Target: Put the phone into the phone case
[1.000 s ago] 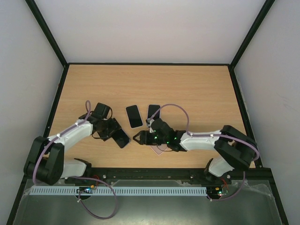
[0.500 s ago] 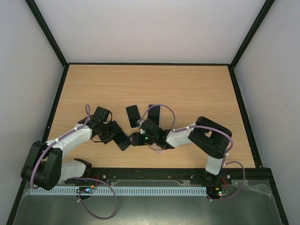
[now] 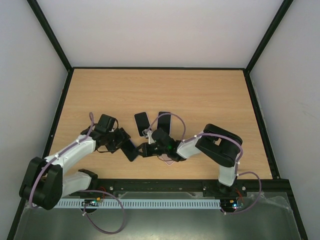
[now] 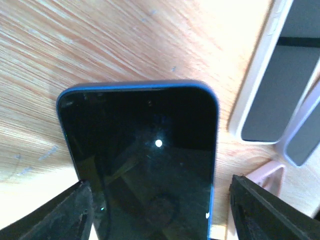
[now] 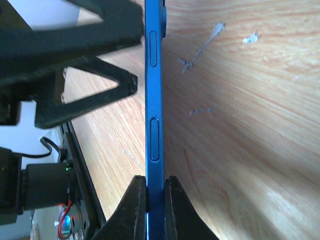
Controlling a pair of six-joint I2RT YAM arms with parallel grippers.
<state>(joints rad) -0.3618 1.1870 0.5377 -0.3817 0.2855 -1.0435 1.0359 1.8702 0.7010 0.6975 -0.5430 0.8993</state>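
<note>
- Phone [image 4: 145, 160], blue-edged with a dark screen, is near the front middle of the counter [image 3: 210, 95], between the two arms.
- Right fingers [image 5: 134, 210] are almost closed. They pinch the phone's thin blue side from both faces, and its side buttons show just ahead of them.
- Left fingers [image 4: 60, 215] are spread wide, one on each side of the phone. One stands clear of the phone's edge; I cannot tell whether the other touches.
- Another phone, pale-edged, lies just past the phone's corner, and a pink case [image 3: 170, 159] lies under the right wrist.
</note>
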